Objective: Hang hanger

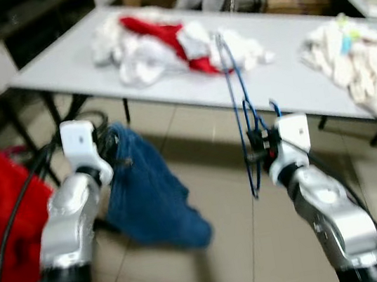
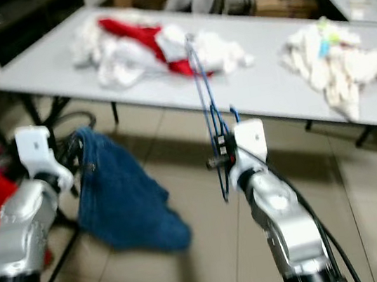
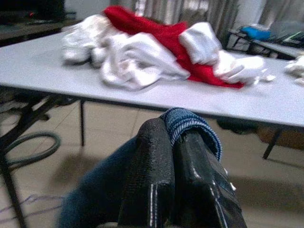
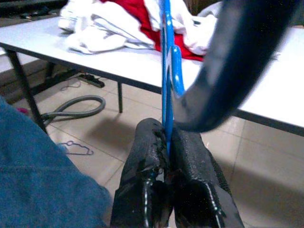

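1. Hanger [image 1: 239, 116], thin blue wire, stands upright in my right pincer [image 1: 252, 151], its long edge rising in front of the near edge of the worktop [image 1: 76, 55].
2. My right wrist view gives what the head views blur: my two black fingers [image 4: 145, 164] are pressed together on the blue wire, with a curved hook loop just above the grip. A dark blurred band crosses the upper corner there; I cannot tell what it is.
3. My left pincer [image 1: 114, 158] holds a blue denim garment [image 1: 150, 193]. In my left wrist view its fingers [image 3: 152, 161] are closed flat on a folded denim hem, which arches over their tips; the head views show the rest of the cloth hanging down toward the tiled floor [image 1: 226, 249].
4. On the worktop a heap of white and red clothes [image 1: 167, 45] lies beyond the hanger, and a second white pile [image 1: 350, 60] sits off to my right, well apart from the first.
5. My right wrist view also shows a grey hose [image 4: 78, 108] coiled on the floor under the worktop, and another wire hanger lying flat near it.
6. A red mass [image 1: 0, 211] sits at my far left.
7. Between my two arms the floor tiles are bare, and the worktop's front strip between the two piles is bare too.
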### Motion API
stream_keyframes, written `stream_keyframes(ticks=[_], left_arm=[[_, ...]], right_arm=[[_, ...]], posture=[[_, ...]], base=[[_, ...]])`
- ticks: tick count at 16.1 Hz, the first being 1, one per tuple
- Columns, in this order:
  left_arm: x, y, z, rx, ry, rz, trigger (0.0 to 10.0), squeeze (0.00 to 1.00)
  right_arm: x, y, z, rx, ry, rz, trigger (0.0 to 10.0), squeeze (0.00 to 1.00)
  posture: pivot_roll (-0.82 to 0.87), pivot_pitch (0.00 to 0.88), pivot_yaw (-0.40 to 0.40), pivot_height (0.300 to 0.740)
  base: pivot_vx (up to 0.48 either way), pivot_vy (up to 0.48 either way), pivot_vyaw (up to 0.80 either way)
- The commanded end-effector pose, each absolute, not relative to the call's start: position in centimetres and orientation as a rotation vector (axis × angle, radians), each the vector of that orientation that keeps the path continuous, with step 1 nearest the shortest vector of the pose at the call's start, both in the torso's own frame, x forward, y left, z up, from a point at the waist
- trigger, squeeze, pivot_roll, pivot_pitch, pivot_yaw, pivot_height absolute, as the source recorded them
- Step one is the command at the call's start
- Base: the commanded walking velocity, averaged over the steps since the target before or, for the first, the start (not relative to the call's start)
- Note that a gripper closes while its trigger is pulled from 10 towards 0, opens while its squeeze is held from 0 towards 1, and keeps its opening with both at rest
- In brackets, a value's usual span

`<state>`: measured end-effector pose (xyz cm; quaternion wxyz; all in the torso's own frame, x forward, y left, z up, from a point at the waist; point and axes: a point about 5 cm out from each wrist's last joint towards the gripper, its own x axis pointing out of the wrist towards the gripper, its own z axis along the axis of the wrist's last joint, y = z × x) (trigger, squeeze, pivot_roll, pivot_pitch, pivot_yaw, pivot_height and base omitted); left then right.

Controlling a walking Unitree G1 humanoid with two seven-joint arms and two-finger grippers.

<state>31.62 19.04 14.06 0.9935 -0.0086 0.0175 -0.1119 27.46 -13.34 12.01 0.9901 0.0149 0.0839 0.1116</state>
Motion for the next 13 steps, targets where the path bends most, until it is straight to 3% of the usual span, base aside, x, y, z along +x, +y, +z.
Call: stream_keyframes(ticks=[1,12,13], left_arm=[[31.89,18.2,14.82,-0.005,-0.001,-0.253,10.0,0.0],[32.32,17.37,14.78,-0.008,-0.006,-0.29,10.0,0.0],[32.33,17.25,14.76,-0.008,-0.005,-0.299,10.0,0.0]], right_arm=[[27.61,-14.13,12.0,0.023,0.164,0.198,10.0,0.0],[27.44,-14.68,11.81,0.006,0.173,0.18,10.0,0.0],[27.4,-14.7,11.73,0.027,0.179,0.177,10.0,0.0]], posture=[[0.03,0.0,-0.049,0.74],[0.02,0.0,-0.041,0.74],[0.02,0.0,-0.038,0.74]], base=[[0.424,0.0,0.0],[0.419,0.0,-0.11],[0.416,0.0,-0.8]])
